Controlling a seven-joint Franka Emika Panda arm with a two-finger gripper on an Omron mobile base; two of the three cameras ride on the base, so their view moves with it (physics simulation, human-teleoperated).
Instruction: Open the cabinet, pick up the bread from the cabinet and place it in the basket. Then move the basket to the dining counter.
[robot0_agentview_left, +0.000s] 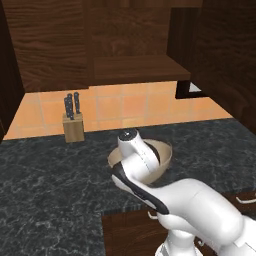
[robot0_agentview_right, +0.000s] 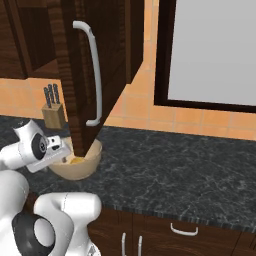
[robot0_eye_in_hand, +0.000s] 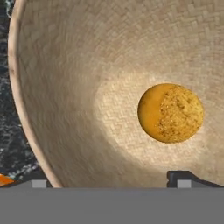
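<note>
The bread (robot0_eye_in_hand: 170, 113), a round golden-orange lump, lies on the floor of the tan woven basket (robot0_eye_in_hand: 65, 65). My gripper (robot0_eye_in_hand: 111, 181) hangs open just above the basket's inside, with a dark fingertip on each side and the basket's rim between them. The bread sits beyond the tips, clear of both. In the right base view the basket (robot0_agentview_right: 85, 169) stands on the black granite counter under the open door of the cabinet (robot0_agentview_right: 80, 60), beside its silver bar handle (robot0_agentview_right: 95, 75). My hand (robot0_agentview_right: 59, 150) reaches into the basket from the left. My arm hides most of the basket (robot0_agentview_left: 167, 154) in the left base view. The dining counter is out of view.
A wooden knife block (robot0_agentview_left: 73, 124) stands at the back of the black granite counter (robot0_agentview_left: 50, 175), left of the basket. The swung-out cabinet door hangs close over the basket's far side. A large window (robot0_agentview_right: 215, 50) is at the right. Dark drawers (robot0_agentview_right: 182, 230) run below the counter's edge.
</note>
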